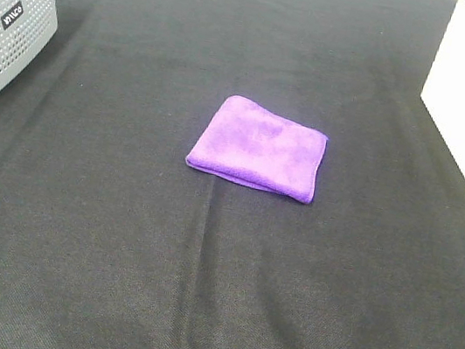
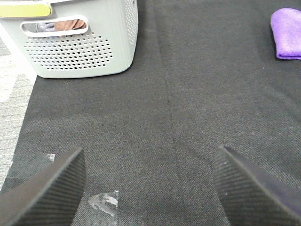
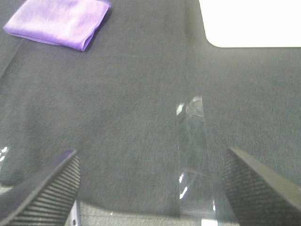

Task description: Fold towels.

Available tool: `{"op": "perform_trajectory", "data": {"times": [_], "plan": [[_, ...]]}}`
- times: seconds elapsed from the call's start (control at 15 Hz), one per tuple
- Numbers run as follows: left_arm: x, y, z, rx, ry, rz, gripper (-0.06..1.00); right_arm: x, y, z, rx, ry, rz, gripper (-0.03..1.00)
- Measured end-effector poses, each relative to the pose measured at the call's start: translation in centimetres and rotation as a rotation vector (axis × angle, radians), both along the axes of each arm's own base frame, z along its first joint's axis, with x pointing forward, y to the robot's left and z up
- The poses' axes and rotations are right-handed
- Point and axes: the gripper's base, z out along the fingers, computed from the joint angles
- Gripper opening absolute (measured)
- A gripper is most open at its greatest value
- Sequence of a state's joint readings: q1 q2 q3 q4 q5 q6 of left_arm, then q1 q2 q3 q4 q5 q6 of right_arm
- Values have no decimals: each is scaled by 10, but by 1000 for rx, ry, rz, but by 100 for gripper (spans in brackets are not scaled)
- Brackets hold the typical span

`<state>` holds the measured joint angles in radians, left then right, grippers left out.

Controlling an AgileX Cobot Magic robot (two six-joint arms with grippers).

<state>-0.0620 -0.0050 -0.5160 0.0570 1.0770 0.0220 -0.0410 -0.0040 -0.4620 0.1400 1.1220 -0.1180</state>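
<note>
Already folded, towel (image 1: 259, 148) lies mid-frame on worktop (image 1: 114, 253); left gripper (image 2: 150, 188) and right gripper (image 3: 150, 188) apart, empty. Probably finished; another fold would need both reaching in.

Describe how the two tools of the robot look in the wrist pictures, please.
Each tool shows only two fingers. The left tool has dark grey, nearly black, wedge-shaped fingers with fine ribbed pads. The right tool looks the same: dark ribbed fingers; one carries a purple tint along its edge. No cables or markings are visible, and the high view shows no arms.
</note>
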Motion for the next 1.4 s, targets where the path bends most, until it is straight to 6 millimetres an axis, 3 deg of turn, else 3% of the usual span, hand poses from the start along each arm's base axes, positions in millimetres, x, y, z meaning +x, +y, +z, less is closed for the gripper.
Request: {"op": "perform_trajectory", "data": {"times": [0.4,0.47,0.53,0.73,1.4], "plan": [[0,0,0,0,0,1,72,0,0,0,-2,-2,1,80],[0,0,0,3,0,3,76,0,0,0,-2,-2,1,82],[0,0,0,3,0,3,86,0,0,0,-2,-2,1,86],[0,0,0,3,0,3,98,0,0,0,-3,-2,0,96],[0,-4,0,-35,1,60,99,0,0,0,-4,-2,-1,96]]}}
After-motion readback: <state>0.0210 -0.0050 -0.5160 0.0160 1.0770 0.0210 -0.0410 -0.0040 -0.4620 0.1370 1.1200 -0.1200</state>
